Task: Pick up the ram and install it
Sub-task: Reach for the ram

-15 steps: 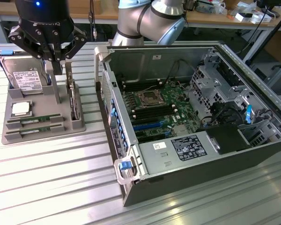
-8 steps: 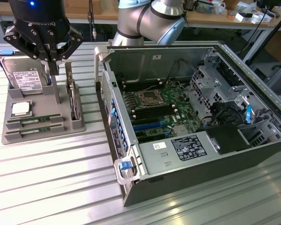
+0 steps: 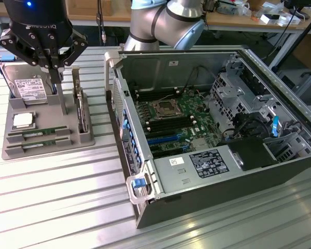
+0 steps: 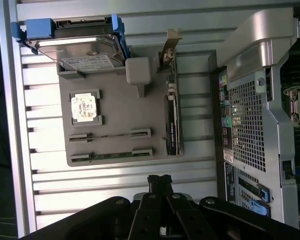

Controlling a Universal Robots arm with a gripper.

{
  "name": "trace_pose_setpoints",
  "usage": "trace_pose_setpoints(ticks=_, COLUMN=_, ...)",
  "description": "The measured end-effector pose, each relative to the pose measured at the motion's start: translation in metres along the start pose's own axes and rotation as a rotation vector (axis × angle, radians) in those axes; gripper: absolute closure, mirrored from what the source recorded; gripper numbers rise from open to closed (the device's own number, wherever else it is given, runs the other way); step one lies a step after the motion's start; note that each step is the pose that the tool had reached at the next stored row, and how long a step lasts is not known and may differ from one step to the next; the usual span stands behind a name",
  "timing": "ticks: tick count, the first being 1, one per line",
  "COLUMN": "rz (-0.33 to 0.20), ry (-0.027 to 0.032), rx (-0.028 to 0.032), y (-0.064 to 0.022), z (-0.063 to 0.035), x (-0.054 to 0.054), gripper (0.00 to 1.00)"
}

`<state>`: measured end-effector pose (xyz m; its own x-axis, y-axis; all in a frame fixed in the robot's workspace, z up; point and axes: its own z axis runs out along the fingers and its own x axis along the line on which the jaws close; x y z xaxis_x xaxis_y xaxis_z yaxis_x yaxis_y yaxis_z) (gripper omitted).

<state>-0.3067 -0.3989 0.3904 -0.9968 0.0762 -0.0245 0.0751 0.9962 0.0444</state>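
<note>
Where tray [image 3: 52,151] sat at left of exterior frame, bare surface [image 3: 67,197] lay open below it; narrow gap ran to computer case [image 3: 197,199] at right. Jaws hung clenched, empty, above tray's upper part. Ram [image 3: 39,144] lay in tray's lowest slot.

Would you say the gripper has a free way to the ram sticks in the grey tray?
Probably yes: both ram sticks lie uncovered in the tray, nothing over them; the gripper hangs above the tray, shut.

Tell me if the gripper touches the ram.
Apart. The exterior view shows the gripper hanging by the hard drive, with bare tray between it and the ram lying in its slot.
</note>
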Motion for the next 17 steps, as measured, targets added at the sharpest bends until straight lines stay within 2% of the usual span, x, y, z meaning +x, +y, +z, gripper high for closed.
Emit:
trace_pose_setpoints(ticks=6, rz=0.000, ry=0.0000, rx=0.0000, y=-0.0006, z=0.0002, x=0.008, gripper=0.90)
trace_pose_setpoints(ticks=14, rz=0.000, ry=-0.0001, rx=0.0000, y=-0.0020, z=0.0001, x=0.026, gripper=0.90)
trace_pose_setpoints(ticks=17, rz=0.000, ry=0.0000, rx=0.0000, y=-0.0021, z=0.0000, x=0.027, gripper=0.90)
